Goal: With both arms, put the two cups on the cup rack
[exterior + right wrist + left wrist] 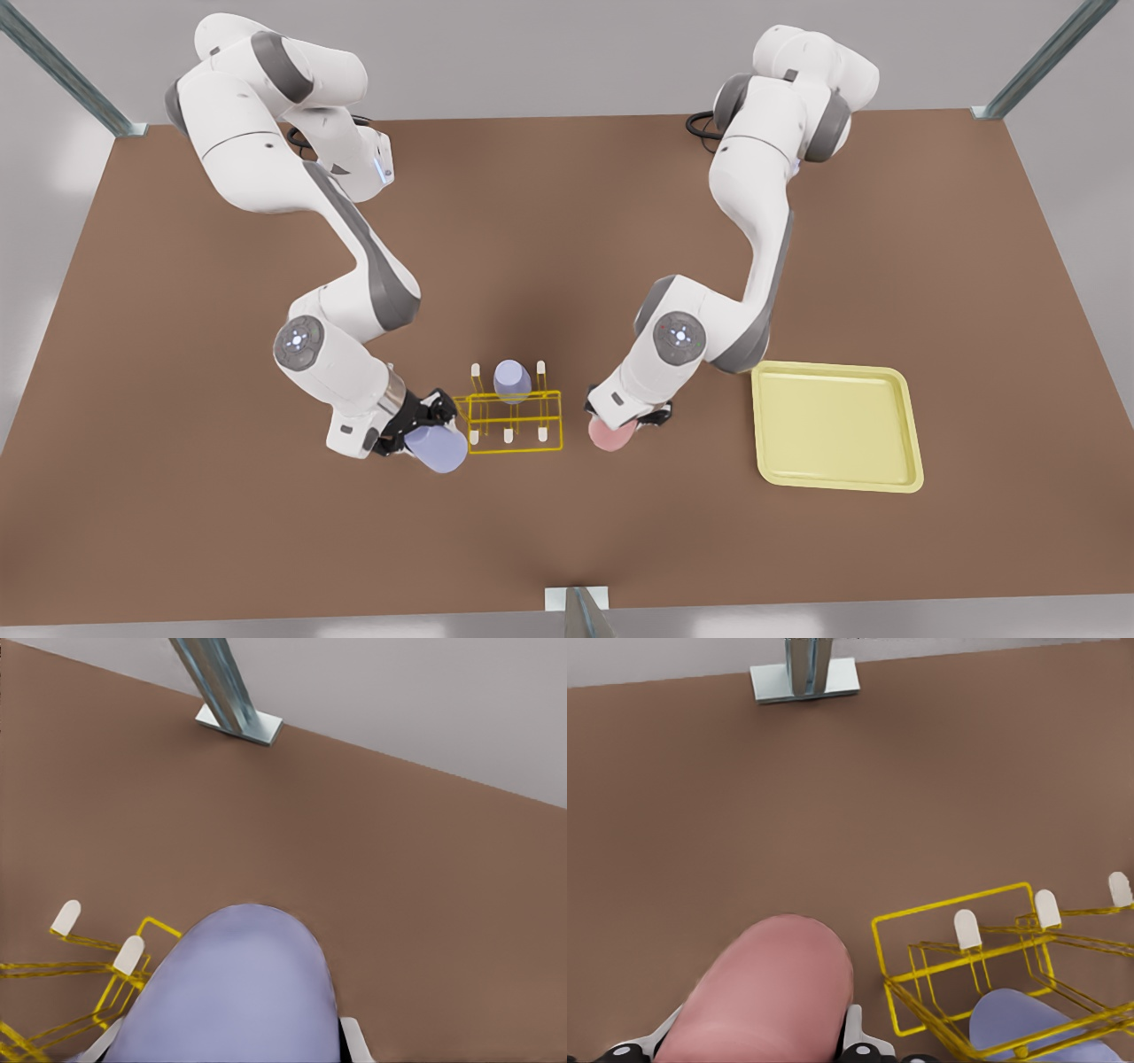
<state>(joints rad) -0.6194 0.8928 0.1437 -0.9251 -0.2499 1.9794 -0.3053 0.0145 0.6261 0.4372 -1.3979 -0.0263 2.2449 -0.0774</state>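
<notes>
Brown worktop (221,496), two white arms converging on the yellow cup rack (514,424): right claw (423,431), clamped on a lavender cup (438,449), flanks its left end; left claw (625,424) grips the pink cup (611,435) well right. A lavender twin (512,381) sits racked.

The front view is looking down from high above; both wrist views are sharing the cup rack (515,422) close up.

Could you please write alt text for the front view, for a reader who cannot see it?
Two white arms flank a yellow cup rack already holding a lavender cup. The right gripper, at the picture's left, grips a second lavender cup; the left gripper grips a pink cup. A pale-yellow tray lies on the brown table.
</notes>
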